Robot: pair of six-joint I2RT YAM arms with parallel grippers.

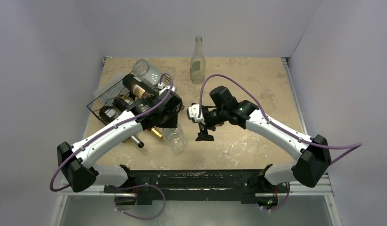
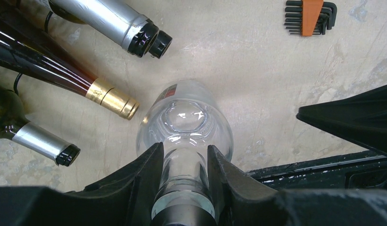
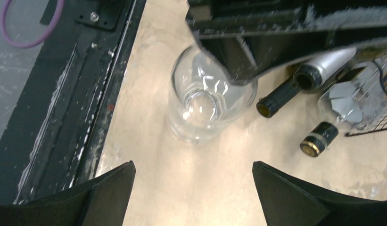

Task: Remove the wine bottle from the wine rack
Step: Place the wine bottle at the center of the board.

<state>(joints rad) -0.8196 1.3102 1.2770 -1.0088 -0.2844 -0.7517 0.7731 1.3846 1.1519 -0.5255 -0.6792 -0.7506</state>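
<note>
The black wire wine rack (image 1: 102,100) stands at the table's left with several dark bottles on it and a clear bottle (image 1: 145,70) at its back. My left gripper (image 1: 170,123) is shut on the neck of a clear wine bottle (image 2: 184,117), held upright in front of the rack with its base (image 1: 176,139) at or just above the table. It also shows in the right wrist view (image 3: 201,106). My right gripper (image 3: 193,164) is open and empty just right of that bottle, and it also shows in the top view (image 1: 203,134).
Three foil-capped necks point out of the rack: silver (image 2: 135,33), gold (image 2: 111,100) and silver (image 2: 45,143). An orange-and-black hex key set (image 2: 309,16) lies beyond the held bottle. A clear bottle (image 1: 197,61) stands at the back. The black front rail (image 3: 73,103) is near.
</note>
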